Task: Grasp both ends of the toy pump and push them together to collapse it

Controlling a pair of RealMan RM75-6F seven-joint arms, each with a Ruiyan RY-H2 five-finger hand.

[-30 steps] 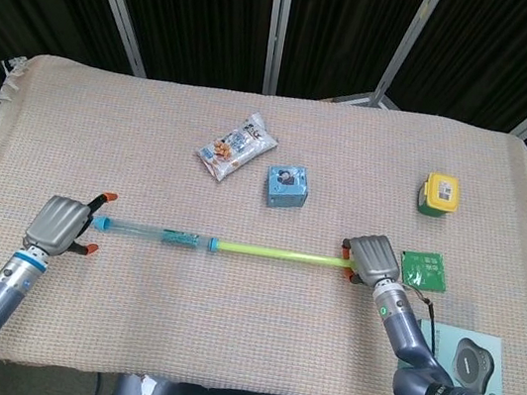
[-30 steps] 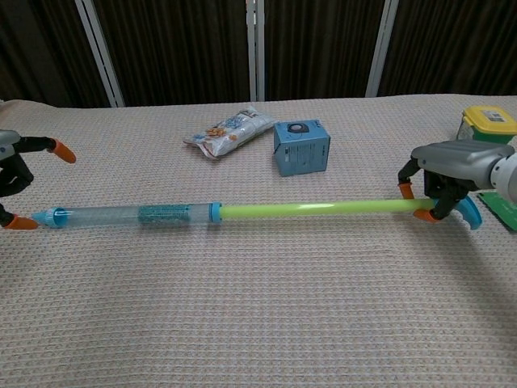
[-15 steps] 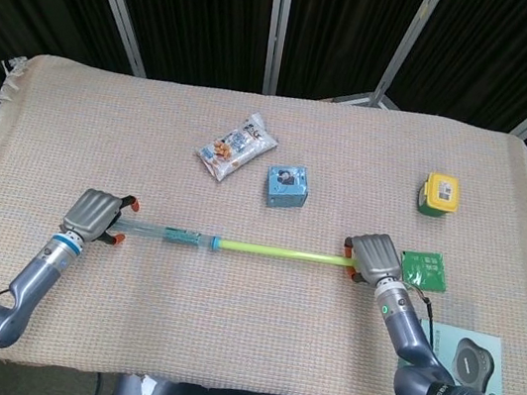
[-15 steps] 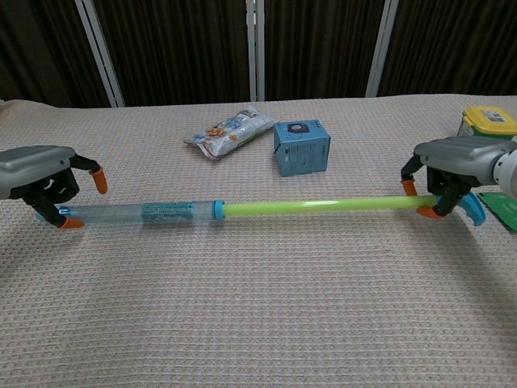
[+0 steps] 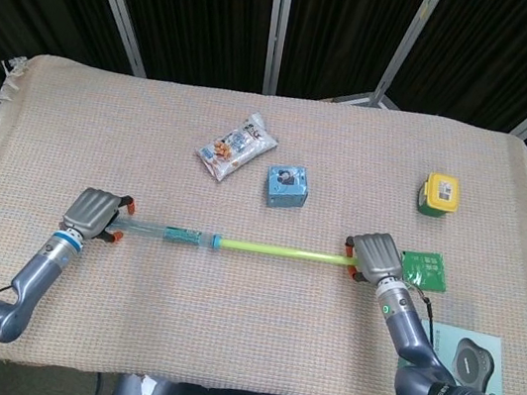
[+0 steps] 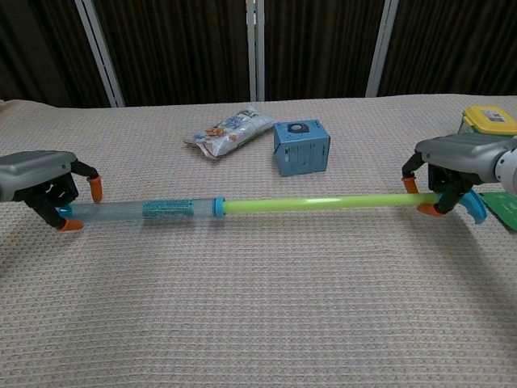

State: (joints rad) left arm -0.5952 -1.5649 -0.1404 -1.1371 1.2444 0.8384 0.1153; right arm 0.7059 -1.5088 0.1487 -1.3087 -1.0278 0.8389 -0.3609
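Observation:
The toy pump (image 5: 236, 244) lies left to right across the cloth-covered table: a clear blue barrel (image 6: 137, 212) on the left and a yellow-green rod (image 6: 323, 202) stretched out to the right. My left hand (image 5: 92, 214) (image 6: 44, 174) curls around the barrel's left end, with its orange fingertips (image 6: 95, 187) on either side of the tube. At the rod's right end my right hand (image 5: 374, 257) (image 6: 456, 158) grips just inside the blue handle (image 6: 475, 212). The rod is still drawn far out of the barrel.
Behind the pump lie a snack packet (image 5: 238, 145) and a small blue box (image 5: 286, 186). A yellow-and-green container (image 5: 438, 195) stands at the far right. A green packet (image 5: 425, 268) and a card with a grey disc (image 5: 464, 358) lie by my right hand.
My left hand has moved right from beyond the barrel's tip onto the barrel's end and closed around it. The right hand has kept its hold, barely moving.

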